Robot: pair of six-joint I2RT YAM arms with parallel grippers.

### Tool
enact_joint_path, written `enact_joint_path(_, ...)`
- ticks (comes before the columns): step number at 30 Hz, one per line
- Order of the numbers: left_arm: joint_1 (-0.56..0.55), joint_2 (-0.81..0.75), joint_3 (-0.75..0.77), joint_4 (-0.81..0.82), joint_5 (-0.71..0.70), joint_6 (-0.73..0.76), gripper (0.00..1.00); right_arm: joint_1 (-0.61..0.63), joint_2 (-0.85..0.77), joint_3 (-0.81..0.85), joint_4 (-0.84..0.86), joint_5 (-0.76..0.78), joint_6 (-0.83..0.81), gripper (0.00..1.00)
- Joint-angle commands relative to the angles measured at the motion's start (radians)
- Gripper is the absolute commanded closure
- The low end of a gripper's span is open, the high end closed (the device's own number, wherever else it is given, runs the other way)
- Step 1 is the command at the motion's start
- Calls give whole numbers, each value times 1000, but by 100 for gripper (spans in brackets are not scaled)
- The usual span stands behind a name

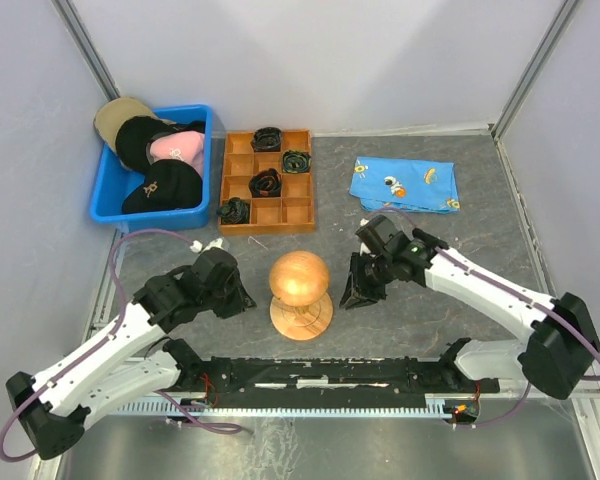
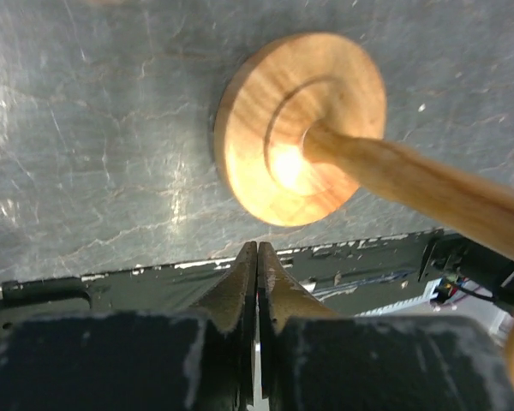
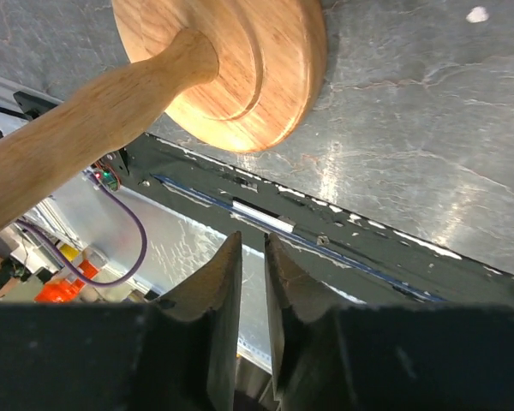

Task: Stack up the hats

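While left gripper (image 2: pixel 257 250) and right gripper (image 3: pixel 253 244) flank the wooden stand (image 1: pixel 300 282), closed or nearly so and empty, the hats (image 1: pixel 158 160) lie heaped in the blue bin (image 1: pixel 150 216); grabbing one may drag its neighbours out.

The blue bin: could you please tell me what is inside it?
Four overlapping caps: a tan cap at the far rim, a black cap, a pink cap, and a second black cap nearest. They hide the floor of the blue bin.
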Motion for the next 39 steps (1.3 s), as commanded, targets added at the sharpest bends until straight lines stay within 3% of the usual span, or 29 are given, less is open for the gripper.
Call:
enact_joint_path(1, -2, 36, -47, -7, 111, -71, 97, 57, 37, -66, 164, -29, 127, 78)
enact_joint_path(6, -2, 32, -139, 37, 212, -120, 97, 90, 72, -213, 391, -77, 270, 83)
enact_joint_path(11, -2, 54, -212, 99, 279, -144, 97, 143, 142, -242, 484, -52, 326, 84)
enact_joint_path(27, -1, 381, -262, 387, 233, -62, 97, 265, 389, -206, 685, -36, 411, 83)
enact_joint_path(33, 8, 555, -191, 481, 219, 2, 97, 258, 407, -198, 675, -15, 402, 83)
enact_joint_path(39, 8, 779, -12, 525, 221, 95, 97, 156, 348, -219, 597, 21, 345, 82)
